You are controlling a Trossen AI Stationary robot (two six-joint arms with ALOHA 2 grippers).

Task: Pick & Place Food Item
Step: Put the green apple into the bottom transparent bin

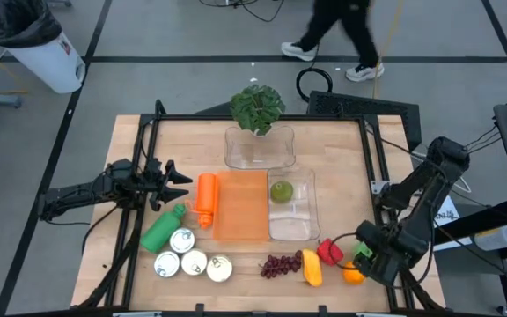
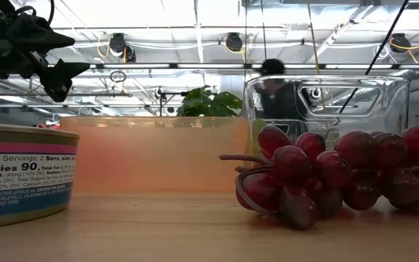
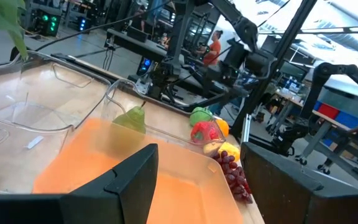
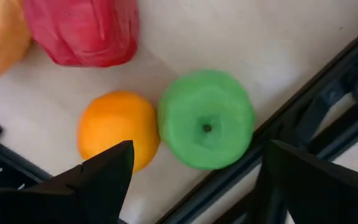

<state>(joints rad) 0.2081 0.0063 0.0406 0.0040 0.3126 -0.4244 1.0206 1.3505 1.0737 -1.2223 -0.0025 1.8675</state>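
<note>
Food lies at the table's near right: purple grapes (image 1: 280, 264), a yellow pepper (image 1: 312, 268), a red pepper (image 1: 329, 252), an orange (image 1: 353, 275) and a green round fruit (image 1: 362, 254). My right gripper (image 4: 194, 180) hangs open above the green fruit (image 4: 207, 119) and the orange (image 4: 118, 129), pointing down and touching neither. A green pear (image 1: 281, 191) rests in a clear container (image 1: 304, 224). My left gripper (image 1: 183, 182) waits open and level at the table's left, beside an orange tray (image 1: 240, 204).
A second clear container (image 1: 260, 147) and a potted plant (image 1: 256, 107) stand at the far middle. An orange bottle (image 1: 205, 198), a green bottle (image 1: 163, 229) and four cans (image 1: 194, 261) lie near left. The black table frame (image 4: 328, 99) runs close beside the green fruit.
</note>
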